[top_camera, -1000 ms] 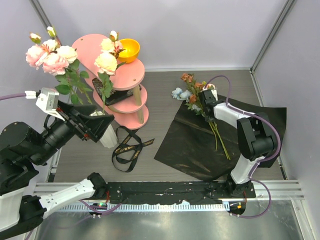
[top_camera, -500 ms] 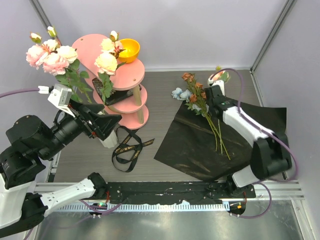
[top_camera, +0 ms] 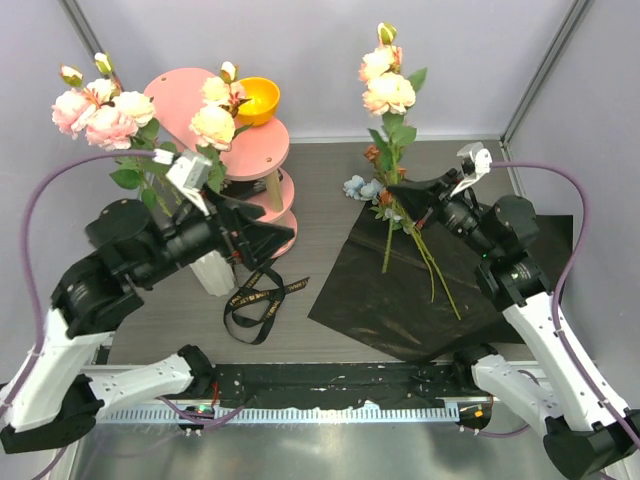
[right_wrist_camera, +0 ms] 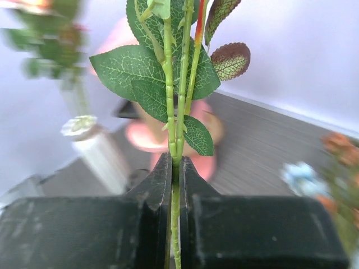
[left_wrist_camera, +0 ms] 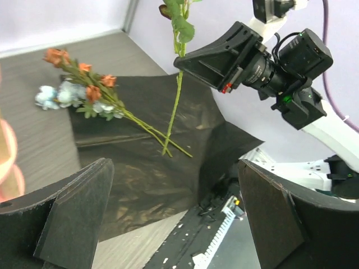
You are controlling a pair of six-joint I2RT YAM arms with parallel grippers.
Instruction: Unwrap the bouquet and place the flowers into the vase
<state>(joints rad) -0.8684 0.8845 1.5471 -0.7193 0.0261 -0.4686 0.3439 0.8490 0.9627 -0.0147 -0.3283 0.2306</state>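
Roses in cream and peach crown a rose sprig [top_camera: 388,95] that stands upright in the right pincer [top_camera: 395,190]. The right wrist view shows the two jaws pressed narrow onto its green stems, with leaves fanning out just above the grip. The sprig's lower end hangs above the black wrapping sheet [top_camera: 400,295], which lies spread flat on the counter [top_camera: 320,185].

More loose flowers [top_camera: 362,187] lie at the sheet's far corner. Their pale blue and orange-brown blooms rest at the edge of the sheet and their thin stems run back across it.

The left pincer [top_camera: 272,236] is spread wide and holds nothing. It hovers over the counter, pointing toward the sheet and the right arm. The white vase [top_camera: 216,275] stands on the counter just beside it, partly hidden by the left arm. Pink roses [top_camera: 100,112] and cream roses [top_camera: 212,125] rise above that arm, and their stems run down behind it toward the vase.

A black ribbon [top_camera: 262,292] lies loose on the counter between the vase and the sheet. Behind the vase stands a pink tiered stand [top_camera: 255,150] with an orange bowl [top_camera: 258,98] on its top shelf.
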